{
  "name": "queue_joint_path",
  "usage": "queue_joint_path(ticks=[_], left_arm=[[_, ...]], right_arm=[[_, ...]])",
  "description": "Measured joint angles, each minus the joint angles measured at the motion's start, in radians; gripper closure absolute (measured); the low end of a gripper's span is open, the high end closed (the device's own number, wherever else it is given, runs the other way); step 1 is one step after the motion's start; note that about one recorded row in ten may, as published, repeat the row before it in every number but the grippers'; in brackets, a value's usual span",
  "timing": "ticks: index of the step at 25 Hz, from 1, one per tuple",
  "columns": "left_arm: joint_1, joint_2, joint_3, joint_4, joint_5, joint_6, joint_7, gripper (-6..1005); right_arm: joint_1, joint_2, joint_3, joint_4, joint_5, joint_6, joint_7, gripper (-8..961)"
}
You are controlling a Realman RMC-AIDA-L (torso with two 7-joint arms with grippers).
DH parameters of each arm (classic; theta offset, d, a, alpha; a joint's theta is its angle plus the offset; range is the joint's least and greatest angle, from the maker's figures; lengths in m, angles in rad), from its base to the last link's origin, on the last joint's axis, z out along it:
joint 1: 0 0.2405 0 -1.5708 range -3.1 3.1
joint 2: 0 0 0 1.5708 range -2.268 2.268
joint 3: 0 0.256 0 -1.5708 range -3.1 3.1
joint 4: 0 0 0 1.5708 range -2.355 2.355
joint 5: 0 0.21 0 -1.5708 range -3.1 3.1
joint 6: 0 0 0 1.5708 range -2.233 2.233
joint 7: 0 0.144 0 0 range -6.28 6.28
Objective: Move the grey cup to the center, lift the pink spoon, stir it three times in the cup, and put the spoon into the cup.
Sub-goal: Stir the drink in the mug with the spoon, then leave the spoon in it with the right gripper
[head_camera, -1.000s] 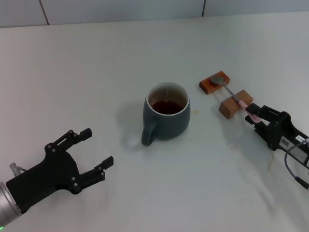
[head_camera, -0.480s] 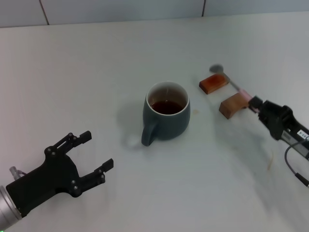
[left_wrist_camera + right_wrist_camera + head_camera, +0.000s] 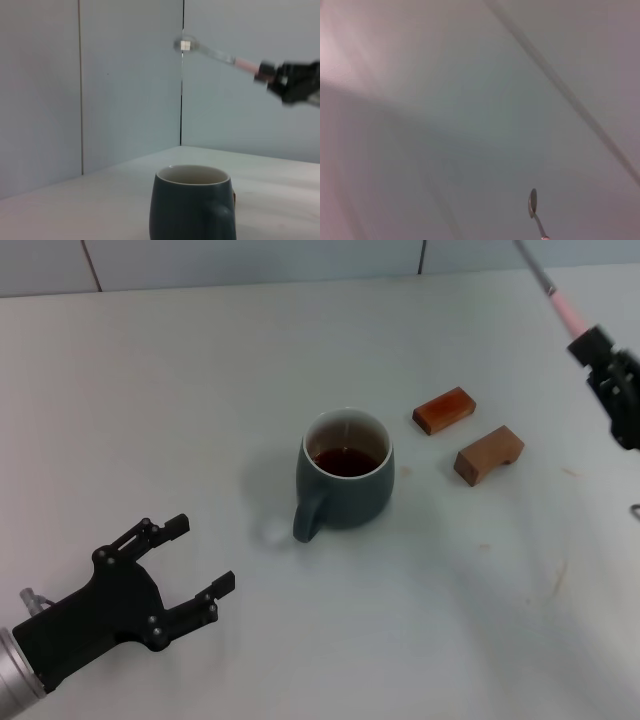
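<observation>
Since a second ago the right gripper point(image 3: 592, 343) has carried the pink spoon point(image 3: 562, 300) off the two wooden blocks point(image 3: 469, 430) and up to the upper right of the head view, well above the table point(image 3: 200, 390). Both blocks now lie bare right of centre, just beside the grey cup point(image 3: 343, 478), which sits mid-frame holding dark liquid, handle toward the lower left. That gripper is clamped on the spoon's pink handle, bowl pointing up and away. At lower left the left gripper point(image 3: 195, 560) hovers spread wide, holding nothing.
</observation>
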Motion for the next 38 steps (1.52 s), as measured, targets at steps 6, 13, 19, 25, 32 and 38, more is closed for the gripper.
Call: queue_joint_path(ticks=[6,13,19,25,32,38], left_arm=[[0.000,0.000,0.001,0.000,0.000,-0.004,0.017,155],[0.001,0.000,0.001,0.000,0.001,-0.004,0.027,155],[0.000,0.000,0.002,0.000,0.001,0.000,0.027,155],[0.000,0.000,0.006,0.000,0.001,0.001,0.027,155],[-0.002,0.001,0.008,0.000,0.006,0.001,0.026,155],[-0.006,0.001,0.010,0.000,0.008,-0.005,0.026,155]], right_arm=[[0.138,-0.042,-0.154,-0.310,-0.001,-0.215,0.237,839],[0.270,-0.078,-0.377,-0.606,0.004,-0.233,0.612,839],[0.351,-0.085,-0.595,-0.794,0.003,-0.175,0.860,838],[0.402,-0.099,-0.886,-0.971,-0.015,-0.080,1.104,838],[0.565,-0.113,-0.993,-1.052,-0.238,-0.120,1.260,838],[0.714,-0.110,-1.060,-0.999,-0.412,-0.144,1.294,838]])
